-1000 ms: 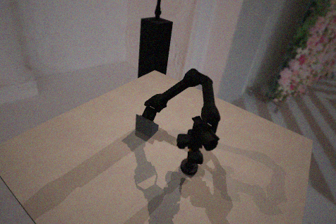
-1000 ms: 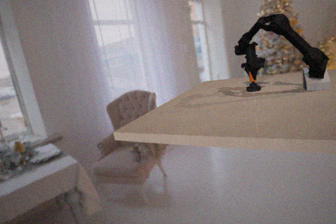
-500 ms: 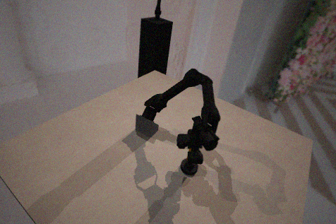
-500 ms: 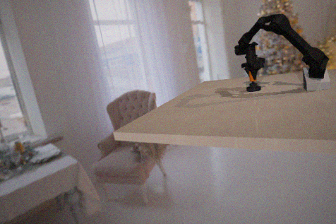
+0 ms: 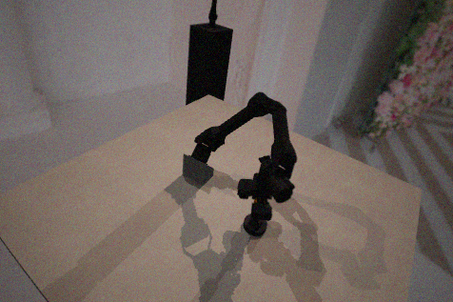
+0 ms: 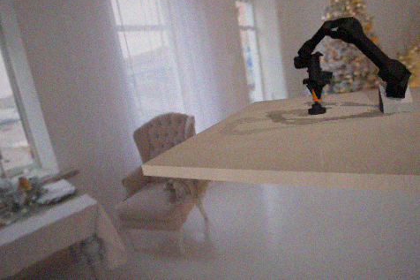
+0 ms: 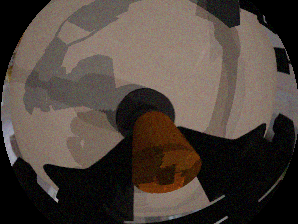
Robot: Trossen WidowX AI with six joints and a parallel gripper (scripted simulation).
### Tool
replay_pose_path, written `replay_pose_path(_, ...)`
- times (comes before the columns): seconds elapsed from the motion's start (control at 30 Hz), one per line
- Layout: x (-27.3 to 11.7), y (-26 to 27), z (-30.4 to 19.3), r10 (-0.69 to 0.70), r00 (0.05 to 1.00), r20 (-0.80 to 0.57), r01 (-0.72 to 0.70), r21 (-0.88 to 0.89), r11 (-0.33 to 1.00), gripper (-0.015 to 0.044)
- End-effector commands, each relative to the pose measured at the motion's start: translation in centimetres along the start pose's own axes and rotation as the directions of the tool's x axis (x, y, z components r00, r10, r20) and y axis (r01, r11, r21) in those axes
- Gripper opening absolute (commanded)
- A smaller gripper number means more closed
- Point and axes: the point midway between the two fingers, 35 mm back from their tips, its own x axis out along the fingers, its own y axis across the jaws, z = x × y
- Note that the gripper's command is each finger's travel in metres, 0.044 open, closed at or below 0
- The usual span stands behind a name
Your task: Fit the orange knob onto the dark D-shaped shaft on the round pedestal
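Note:
The orange knob point(image 5: 255, 201) point(image 6: 315, 96) point(image 7: 162, 145) is held upright between the fingers of my gripper point(image 6: 314, 93) point(image 7: 154, 135), which is shut on it. The dark round pedestal point(image 5: 254, 228) point(image 6: 317, 110) point(image 7: 128, 110) stands on the table directly under the gripper. In the wrist view the knob's far end overlaps the near part of the pedestal's disc. In the exterior view the knob's lower end is just over the dark top of the pedestal. The shaft is not distinguishable, and the knob's hole and both flat sides are hidden. I cannot tell whether the knob is on the shaft.
The light wooden table point(image 5: 119, 190) point(image 6: 265, 154) carries the arm's base point(image 5: 197, 171) point(image 6: 395, 104), behind the pedestal in the top view. Shadows of the arm fall across the table. A dark tall block point(image 5: 207, 63) stands beyond the table's far corner. An armchair point(image 6: 165, 140) is beyond the table.

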Motion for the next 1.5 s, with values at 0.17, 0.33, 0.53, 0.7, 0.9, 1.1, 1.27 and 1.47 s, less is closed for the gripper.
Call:
replay_pose_path(0.17, -0.23, 0.24, -0.16, 0.008, 1.000, -0.002, -0.008, 0.032, 0.999, 0.0000)
replay_pose_path(0.33, -0.07, 0.47, -0.29, 0.008, 1.000, -0.002, -0.008, 0.032, 0.999, 0.0000)
replay_pose_path(0.53, -0.26, 0.70, -0.54, 0.008, 1.000, -0.002, -0.008, 0.032, 0.999, 0.0000)
replay_pose_path(0.7, -0.30, 0.69, -0.77, 0.008, 1.000, -0.002, -0.008, 0.032, 0.999, 0.0000)
replay_pose_path(0.9, -0.16, 0.62, -0.77, 0.008, 1.000, -0.002, -0.008, 0.032, 0.999, 0.0000)
replay_pose_path(1.1, -0.07, 0.57, -0.70, 0.008, 1.000, -0.002, -0.008, 0.032, 0.999, 0.0000)
replay_pose_path(1.27, 0.00, 0.48, -0.56, 0.008, 1.000, -0.002, -0.008, 0.032, 0.999, 0.0000)
replay_pose_path(1.47, -0.07, 0.25, -0.22, 0.008, 1.000, -0.002, -0.008, 0.032, 0.999, 0.0000)
